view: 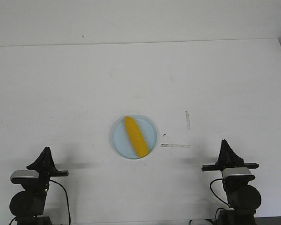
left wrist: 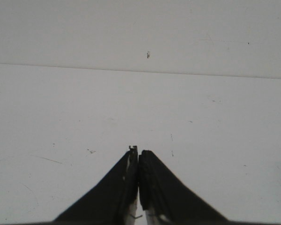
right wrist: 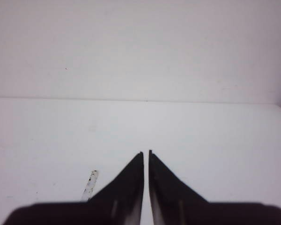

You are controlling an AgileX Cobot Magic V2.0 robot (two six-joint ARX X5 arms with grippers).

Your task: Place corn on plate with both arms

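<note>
The yellow corn [view: 135,136] lies on the pale blue plate [view: 119,137] in the middle of the white table, its tapered end toward the back. My left gripper [view: 46,151] is at the front left, well away from the plate, shut and empty; the left wrist view shows it [left wrist: 138,152] closed over bare table. My right gripper [view: 224,142] is at the front right, also away from the plate, shut and empty; the right wrist view shows it [right wrist: 145,153] with only a hairline slit. The corn does not appear in either wrist view; the plate's edge just shows at the right of the left one.
Two strips of clear tape lie on the table right of the plate, one [view: 175,146] lying crosswise and one [view: 188,120] running front to back; a strip also shows in the right wrist view [right wrist: 90,183]. The table's far edge meets a white wall.
</note>
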